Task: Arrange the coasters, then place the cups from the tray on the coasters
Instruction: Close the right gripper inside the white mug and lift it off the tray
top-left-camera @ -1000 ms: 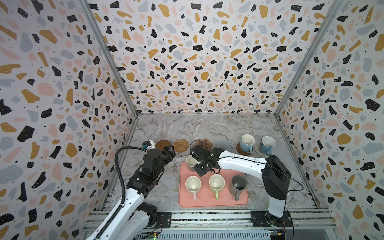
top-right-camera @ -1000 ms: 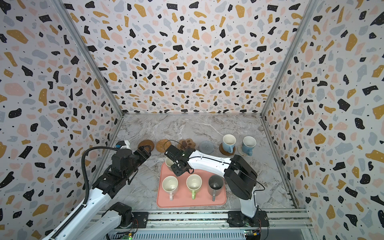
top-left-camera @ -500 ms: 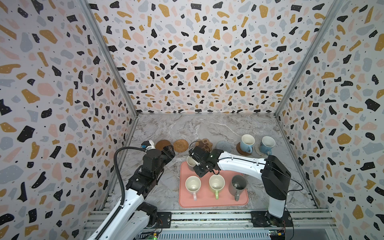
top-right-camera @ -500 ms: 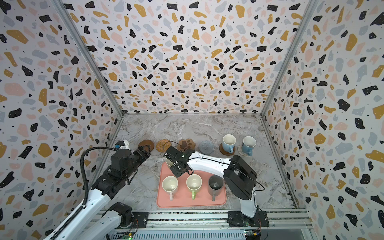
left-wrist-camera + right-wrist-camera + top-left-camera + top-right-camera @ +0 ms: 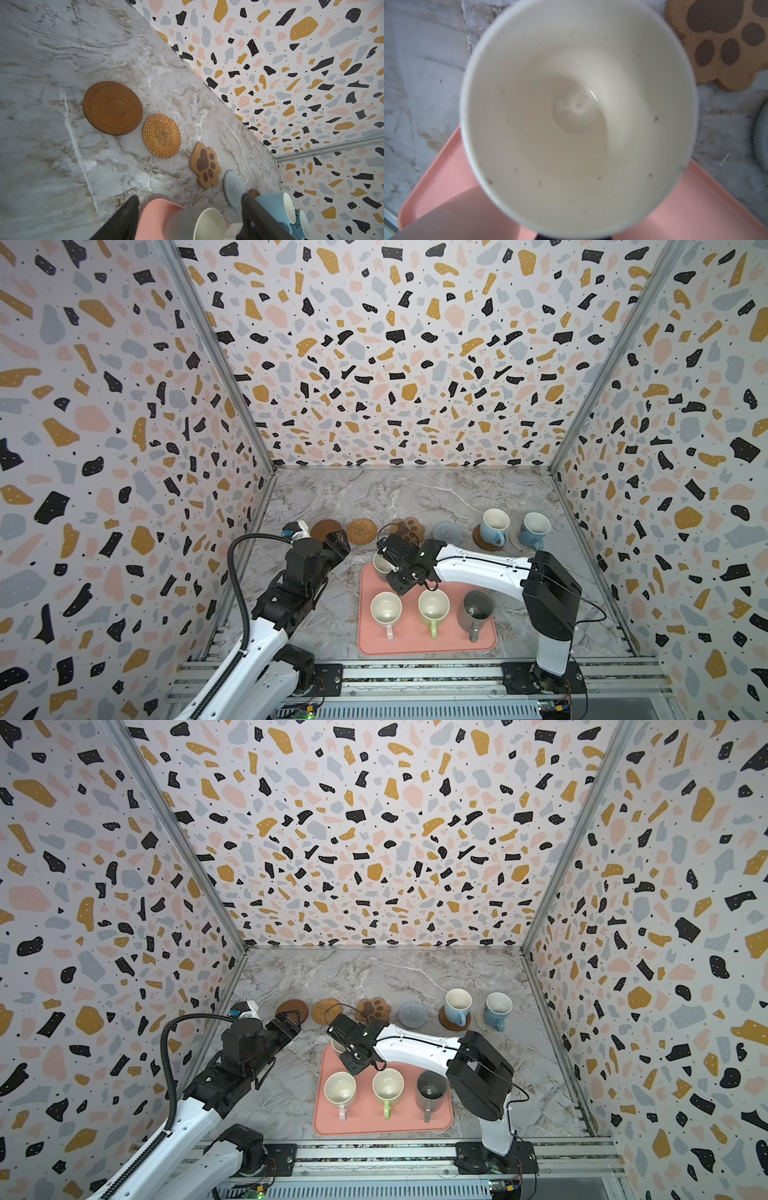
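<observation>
1. Right wrist view: grey-beige mug (image 5: 577, 116), standing in the far-left corner of the salmon tray (image 5: 695, 207), which lies by the tabletop's near edge.
2. Right claw (image 5: 394, 570): closed narrow, judged to grip this mug; contact spot hidden.
3. Left claw (image 5: 338, 541): wide, empty, toward the tabletop's left edge.
4. Handling: lift straight until the base clears the tray rim, keep it level, then carry it to the paw-print coaster (image 5: 716, 52) just beyond.
5. Orientation: upright, mouth up, long axis vertical; handle direction cannot be told.

No legible txt, labels, nos. or signs anywhere in view.
</observation>
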`<action>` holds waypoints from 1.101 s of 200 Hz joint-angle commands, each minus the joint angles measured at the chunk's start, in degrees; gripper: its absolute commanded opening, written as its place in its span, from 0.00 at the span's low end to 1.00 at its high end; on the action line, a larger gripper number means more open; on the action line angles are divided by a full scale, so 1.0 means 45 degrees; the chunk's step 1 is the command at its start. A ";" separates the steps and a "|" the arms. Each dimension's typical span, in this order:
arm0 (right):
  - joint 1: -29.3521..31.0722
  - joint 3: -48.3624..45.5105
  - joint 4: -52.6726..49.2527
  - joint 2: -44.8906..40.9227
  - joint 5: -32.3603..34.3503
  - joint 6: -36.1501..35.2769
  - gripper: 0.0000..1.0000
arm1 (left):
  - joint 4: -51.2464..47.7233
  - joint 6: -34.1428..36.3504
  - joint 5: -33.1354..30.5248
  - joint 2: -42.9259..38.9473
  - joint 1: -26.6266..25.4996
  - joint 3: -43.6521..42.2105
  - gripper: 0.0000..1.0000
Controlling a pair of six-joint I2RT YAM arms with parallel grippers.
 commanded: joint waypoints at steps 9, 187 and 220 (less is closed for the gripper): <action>0.0031 0.0004 -0.0194 -0.0649 0.0432 0.0020 0.14 | 0.0128 0.0047 -0.0206 -0.0094 0.0045 0.0082 0.78; -0.0049 0.0374 -0.0507 -0.1491 0.0744 0.0071 0.13 | 0.0198 -0.0017 0.0013 -0.0092 0.0045 0.0074 0.78; -0.0241 0.0491 -0.0633 -0.1648 0.0729 0.0055 0.13 | 0.0175 -0.0090 -0.0050 -0.0265 0.0046 -0.0031 0.78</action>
